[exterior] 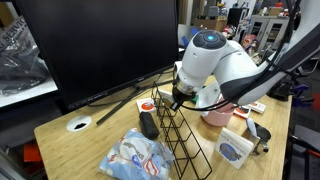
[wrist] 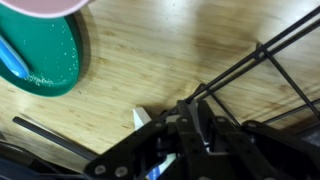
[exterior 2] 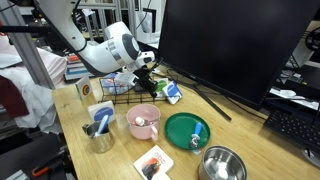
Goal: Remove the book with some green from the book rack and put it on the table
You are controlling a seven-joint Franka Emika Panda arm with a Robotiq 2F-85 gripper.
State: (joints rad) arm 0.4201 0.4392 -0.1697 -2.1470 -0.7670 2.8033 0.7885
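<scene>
Book with some green [exterior 2: 172,92], just beside closed tool [exterior 2: 150,74]

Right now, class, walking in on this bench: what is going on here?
A single robot arm is working at the black wire book rack on the wooden table. Its gripper is down at one end of the rack, jaws shut among the wires. Whether it has pinched the green-and-white book cannot be told from these views. Near the rack, a pink bowl, a green plate and a metal bowl sit apart from the arm.
</scene>
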